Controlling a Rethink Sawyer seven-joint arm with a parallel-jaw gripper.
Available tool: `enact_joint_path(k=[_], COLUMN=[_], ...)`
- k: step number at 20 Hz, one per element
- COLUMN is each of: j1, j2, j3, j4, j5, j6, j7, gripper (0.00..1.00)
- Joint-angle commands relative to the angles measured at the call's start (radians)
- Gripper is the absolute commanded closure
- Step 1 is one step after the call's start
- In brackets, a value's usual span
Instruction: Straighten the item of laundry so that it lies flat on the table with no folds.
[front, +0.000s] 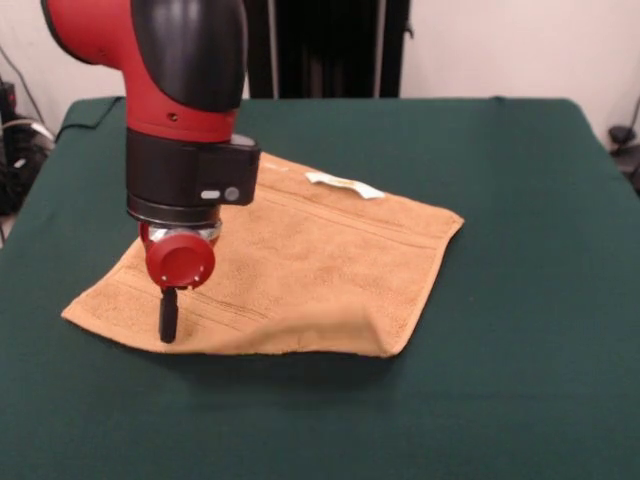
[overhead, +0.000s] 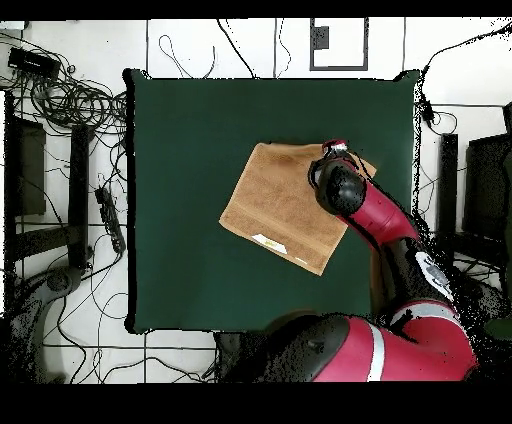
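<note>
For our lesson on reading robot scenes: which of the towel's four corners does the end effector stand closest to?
The front view's left corner of the towel: the end effector comes down just beside it. The other three corners lie well away, and the white label sits on the far edge.

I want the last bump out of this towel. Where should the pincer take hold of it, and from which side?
Probably the near corner of the towel, where the front view shows the edge humped up off the table rather than lying flat. Come straight down from above and draw outward, away from the towel's middle. The pincer now stands at the opposite near corner, so it would have to cross over first.
</note>
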Motion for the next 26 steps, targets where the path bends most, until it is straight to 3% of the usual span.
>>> enact_joint_path(k=[1,14,23,26], j1=[0.065,0.152,0.190,0.213], j2=[0.010,0.024,-0.164,-0.302], j3=[0.015,-0.054,-0.109,-0.156], j4=[-0.023,-0.041,0.112,0.175], j5=[0.112,0.240,0.244,0.217], j6=[0.094,0.115,0.297,0.462], j7=[0.195,0.214,0.213,0.216], gripper=[1.00,1.00,1.00,1.00])
